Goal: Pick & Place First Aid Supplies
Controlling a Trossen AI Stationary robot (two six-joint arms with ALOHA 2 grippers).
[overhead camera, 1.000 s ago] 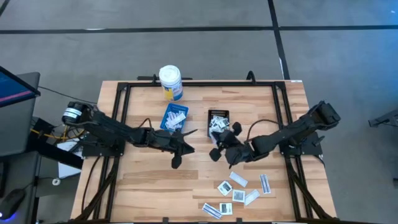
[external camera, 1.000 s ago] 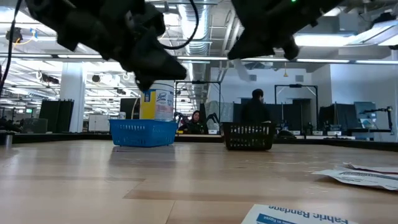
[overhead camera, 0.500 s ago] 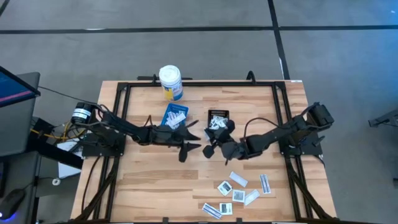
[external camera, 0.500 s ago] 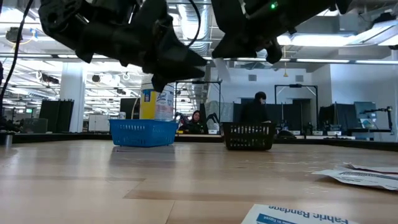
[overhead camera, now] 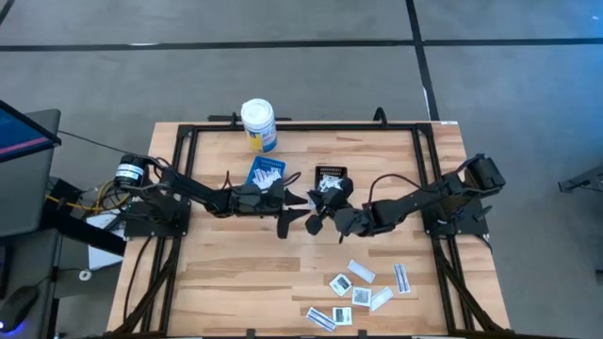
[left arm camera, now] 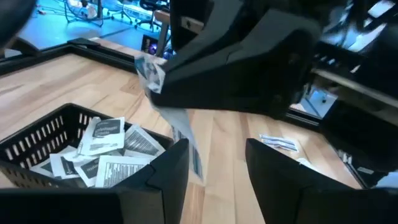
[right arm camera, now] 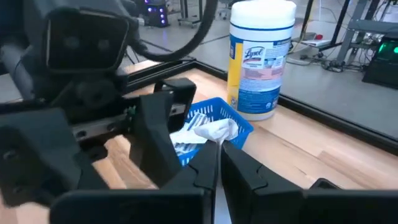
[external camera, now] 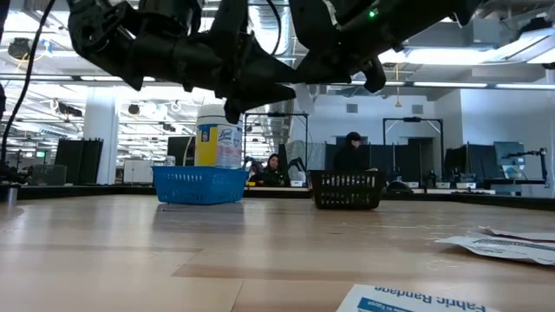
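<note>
— Two grippers meet mid-table?
— Yes: right gripper pinches a narrow white paper packet, seemingly hanging lengthwise, beside the black mesh basket. Left gripper gapes; loose packets nearer the front edge.

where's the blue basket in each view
High view: blue basket sits just below the white bottle, by the left pincer.
Low view: left of centre on the table, in front of the bottle.
Left wrist view: not in it.
Right wrist view: centre, beside the bottle, packets inside.
Shared landmark: the white bottle with the yellow label.
</note>
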